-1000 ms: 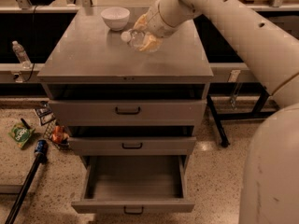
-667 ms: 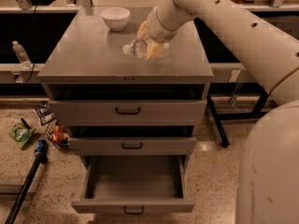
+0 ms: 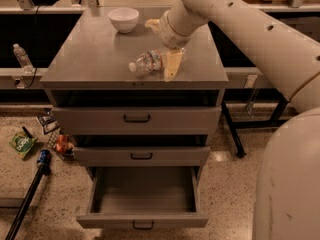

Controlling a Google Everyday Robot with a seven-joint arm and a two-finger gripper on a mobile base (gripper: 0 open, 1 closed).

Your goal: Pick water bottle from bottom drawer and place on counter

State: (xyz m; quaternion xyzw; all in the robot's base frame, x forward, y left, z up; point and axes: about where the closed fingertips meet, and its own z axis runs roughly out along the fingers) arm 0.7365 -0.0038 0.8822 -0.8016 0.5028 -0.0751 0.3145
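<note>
The water bottle (image 3: 149,61) lies on its side on the grey counter (image 3: 90,54), near the front edge, white cap pointing left. My gripper (image 3: 162,44) reaches in from the upper right and hovers just over the bottle with its fingers spread. One pale finger (image 3: 172,65) stands in front of the bottle's base; the other (image 3: 151,24) is well behind it. The bottom drawer (image 3: 145,219) is pulled out below and holds nothing.
A white bowl (image 3: 123,19) stands at the back of the counter. The two upper drawers (image 3: 136,119) are slightly ajar. A slim bottle (image 3: 21,56) stands on the left ledge. A green packet (image 3: 22,145), a blue can (image 3: 43,156) and a black pole lie on the floor at left.
The gripper carried the bottle toward the counter's front, lowered it, and its fingers spread apart. The bottle now lies on the counter.
</note>
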